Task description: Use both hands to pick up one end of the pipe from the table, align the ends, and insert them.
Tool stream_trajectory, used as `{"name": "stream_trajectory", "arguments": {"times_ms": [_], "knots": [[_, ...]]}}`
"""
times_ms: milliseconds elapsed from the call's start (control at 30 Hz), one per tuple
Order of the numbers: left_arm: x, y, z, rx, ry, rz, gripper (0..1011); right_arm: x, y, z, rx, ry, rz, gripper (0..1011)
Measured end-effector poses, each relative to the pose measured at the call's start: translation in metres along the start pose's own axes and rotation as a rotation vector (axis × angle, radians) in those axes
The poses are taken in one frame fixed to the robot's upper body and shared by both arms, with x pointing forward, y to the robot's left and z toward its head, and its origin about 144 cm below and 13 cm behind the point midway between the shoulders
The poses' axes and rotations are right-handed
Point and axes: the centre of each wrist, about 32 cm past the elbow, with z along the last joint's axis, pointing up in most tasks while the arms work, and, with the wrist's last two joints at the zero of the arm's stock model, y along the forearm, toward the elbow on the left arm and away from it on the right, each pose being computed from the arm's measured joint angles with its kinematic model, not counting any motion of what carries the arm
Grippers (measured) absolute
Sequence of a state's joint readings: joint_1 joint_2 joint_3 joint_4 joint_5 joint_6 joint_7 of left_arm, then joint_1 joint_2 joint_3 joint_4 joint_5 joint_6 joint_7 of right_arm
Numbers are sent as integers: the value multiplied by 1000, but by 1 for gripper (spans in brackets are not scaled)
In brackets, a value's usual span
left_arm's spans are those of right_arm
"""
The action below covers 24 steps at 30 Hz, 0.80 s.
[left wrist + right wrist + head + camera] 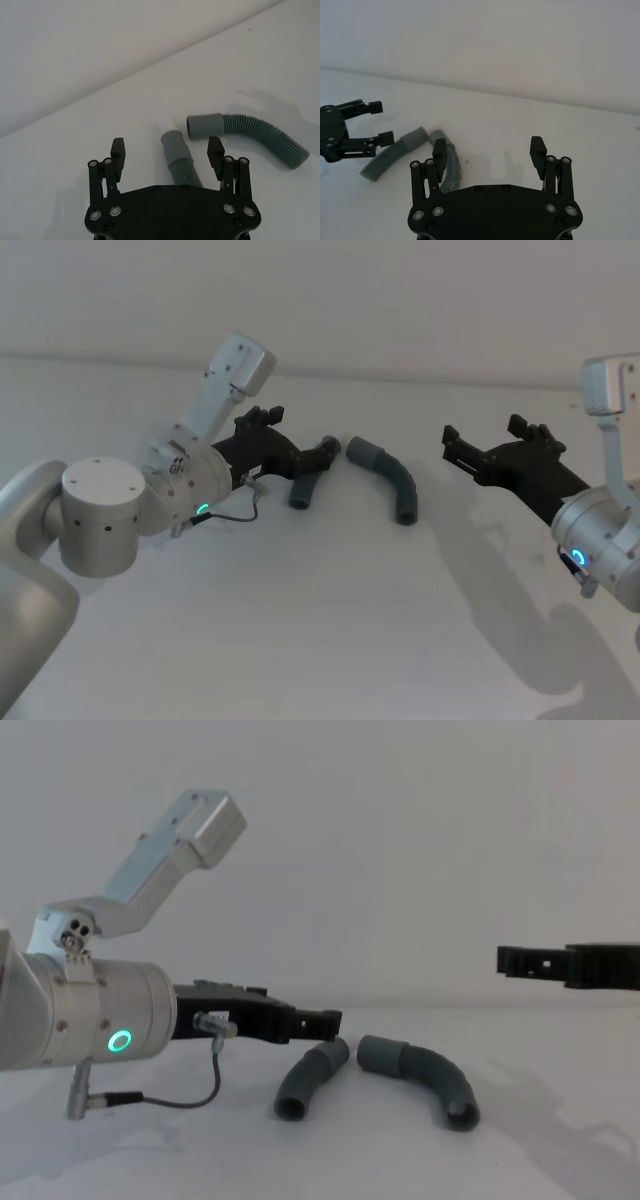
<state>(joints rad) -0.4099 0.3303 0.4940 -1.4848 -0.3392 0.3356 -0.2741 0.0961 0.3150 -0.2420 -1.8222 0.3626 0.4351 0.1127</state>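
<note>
The left pipe piece [181, 162] is framed by the fingers [216, 150] of the left gripper [166, 147], which are spread wide and closed on nothing. The piece is seen lying nearer one finger than the other, its long axis running out along the fingers rather than across them, and its smooth cuff [173, 139] poking just past the fingertips. The gripper is held low over the tabletop [300, 640], and a lowering of the open fingers around the ribbed body is judged to be the step in hand. Just beyond, the right pipe piece [392, 477] is laid in a curve, its own cuff near the other's but not joined. The right gripper [485, 430] is held higher and well apart from that piece, fingers likewise wide, with a reach down and across yet to be made
</note>
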Motion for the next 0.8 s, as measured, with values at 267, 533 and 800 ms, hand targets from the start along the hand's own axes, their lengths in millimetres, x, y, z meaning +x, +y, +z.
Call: {"name": "stream_trajectory", "arguments": {"times_ms": [267, 533, 800], "knots": [[-5, 0, -3, 42, 16, 5, 1001, -8, 8, 0, -39, 10, 39, 1010], [-6, -4, -9, 64, 16, 3, 1001, -15, 14, -2, -66, 13, 66, 1010], [-5, -10, -12, 79, 6, -11, 1001, -20, 20, -6, -93, 4, 75, 1010]]}}
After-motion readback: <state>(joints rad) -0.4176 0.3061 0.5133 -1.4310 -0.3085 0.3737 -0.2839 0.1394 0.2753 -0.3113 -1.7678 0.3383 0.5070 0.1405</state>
